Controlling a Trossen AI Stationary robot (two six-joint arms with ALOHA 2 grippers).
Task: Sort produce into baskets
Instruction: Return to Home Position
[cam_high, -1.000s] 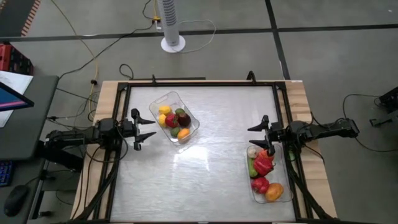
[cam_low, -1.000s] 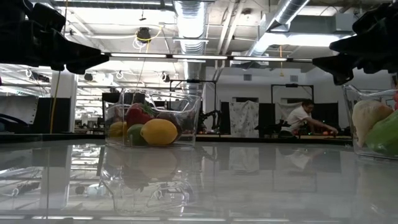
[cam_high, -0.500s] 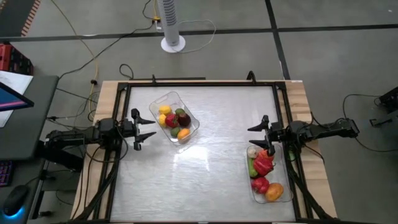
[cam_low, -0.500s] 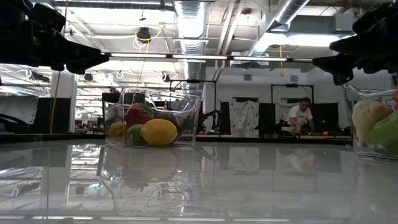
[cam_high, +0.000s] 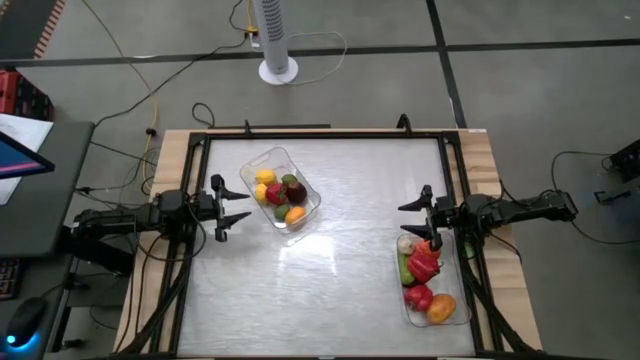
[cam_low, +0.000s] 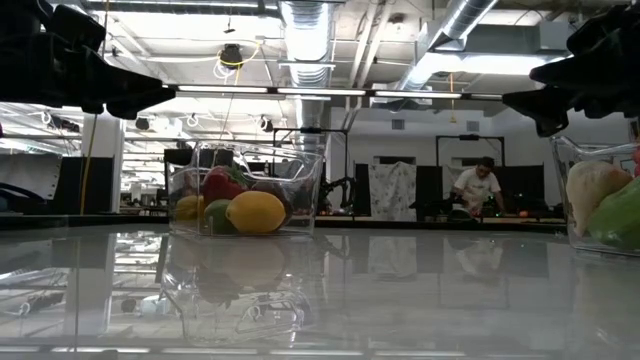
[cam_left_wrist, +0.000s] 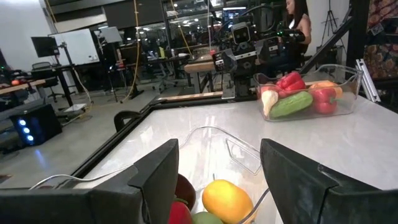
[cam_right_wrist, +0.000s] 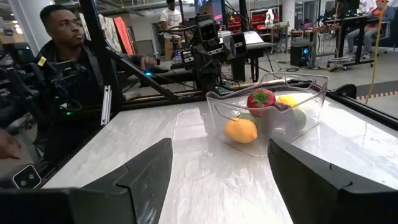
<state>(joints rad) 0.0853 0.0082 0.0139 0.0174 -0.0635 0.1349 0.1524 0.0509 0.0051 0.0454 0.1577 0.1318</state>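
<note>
All the produce lies in the two clear baskets. The left basket (cam_high: 283, 189) (cam_low: 245, 190) (cam_right_wrist: 267, 115) holds yellow, red, orange, green and dark purple pieces (cam_left_wrist: 226, 200). The right basket (cam_high: 430, 280) (cam_left_wrist: 308, 93) (cam_low: 603, 205) holds a pale piece, a green cucumber (cam_left_wrist: 289, 104), red peppers and an orange piece. My left gripper (cam_high: 246, 205) (cam_left_wrist: 217, 180) hangs open and level at the table's left side, just left of the left basket. My right gripper (cam_high: 402, 220) (cam_right_wrist: 217, 180) hangs open and level at the right side, above the right basket's far end. Both are empty.
Both baskets rest on the pale tabletop (cam_high: 340, 250), inside a black frame (cam_high: 320, 133). The wide middle of the table lies between the baskets. A person (cam_right_wrist: 65, 68) sits beyond the table's left side, and another person (cam_low: 478, 187) works far behind the table.
</note>
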